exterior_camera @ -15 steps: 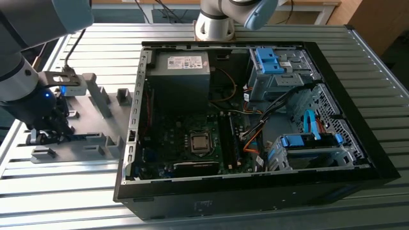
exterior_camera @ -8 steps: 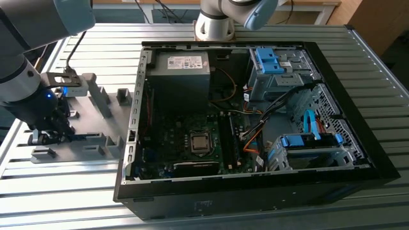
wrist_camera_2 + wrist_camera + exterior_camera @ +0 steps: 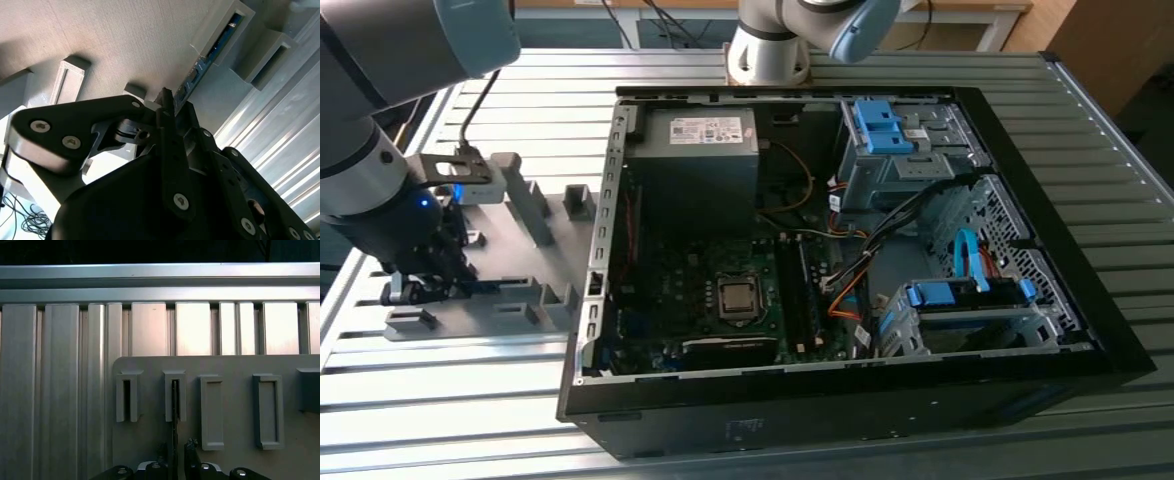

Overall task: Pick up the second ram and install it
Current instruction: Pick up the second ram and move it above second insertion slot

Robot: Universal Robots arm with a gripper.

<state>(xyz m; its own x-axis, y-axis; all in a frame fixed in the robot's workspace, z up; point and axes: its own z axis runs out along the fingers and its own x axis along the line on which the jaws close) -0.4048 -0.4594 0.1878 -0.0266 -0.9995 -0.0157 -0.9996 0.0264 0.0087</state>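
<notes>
nearest, gripper (image 3: pixel 176 446): jaws parted, one on each side of a thin board edge, with a sliver of gap showing on both sides in the first wrist view; nothing is pinched yet.
second ram (image 3: pixel 200 67): blue-green, standing on edge, its far end down in a slotted holder block (image 3: pixel 175 377), its near end running between the jaws.
risk at the grip: the hold would land near one end of a long thin stick, so i judge it could pivot or slip if the jaws close on it unevenly.
risk at the block: the slot walls sit close to the board; a pull not straight along the slot would likely bind it or drag the fixture plate (image 3: pixel 235 460).
neighbour slot (image 3: pixel 128 397): just beside, dark inside; what it holds cannot be told.
table (image 3: pixel 60 390): ribbed aluminium under the plate; a dropped stick could land in a groove and be awkward to regrip.
computer case (image 3: pixel 854 420): open, well apart from the gripper, toward the exterior view's right.
motherboard (image 3: pixel 680 290): deep inside the case, with long dark slots just beside the processor socket (image 3: pixel 738 297) and orange cables (image 3: pixel 843 300) near them; a tilted stick could meet a slot crooked or catch a cable.
</notes>
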